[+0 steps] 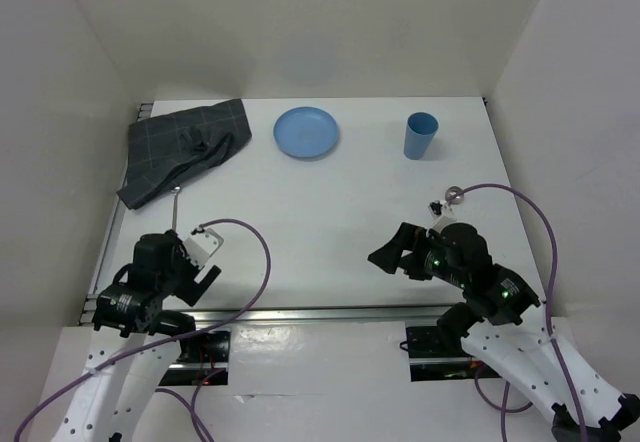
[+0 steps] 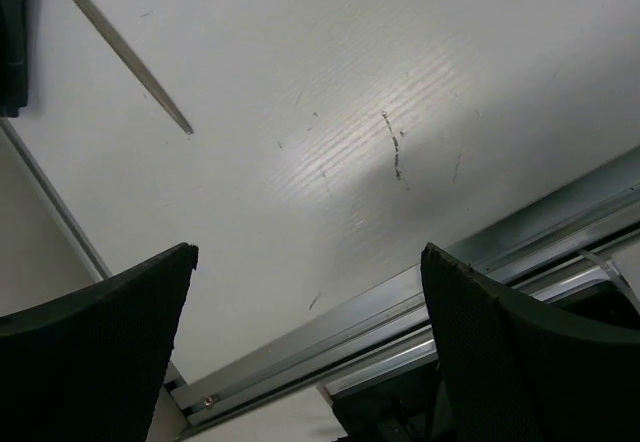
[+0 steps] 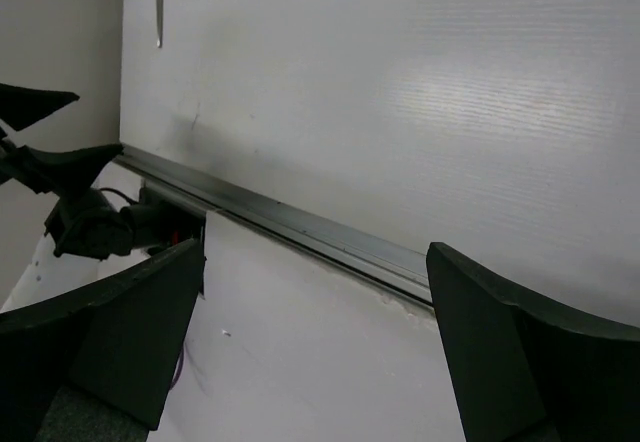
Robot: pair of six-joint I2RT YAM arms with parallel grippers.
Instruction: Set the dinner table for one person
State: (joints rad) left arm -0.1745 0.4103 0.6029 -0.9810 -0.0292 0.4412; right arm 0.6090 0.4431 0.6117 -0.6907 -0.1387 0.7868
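With our left gripper (image 1: 205, 254) and right gripper (image 1: 393, 252) both spread apart and empty over the white surface's (image 1: 330, 212) near edge, we should probably pinch the rumpled cloth (image 1: 185, 150) at far left by a corner before fetching plate (image 1: 307, 133) and cup (image 1: 420, 135).

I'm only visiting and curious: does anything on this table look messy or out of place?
The grey cloth lies crumpled and askew in the far left corner of the table, not spread flat. A metal utensil pokes out from its near edge, seemingly partly tucked under it. The plate and upright cup look fine.
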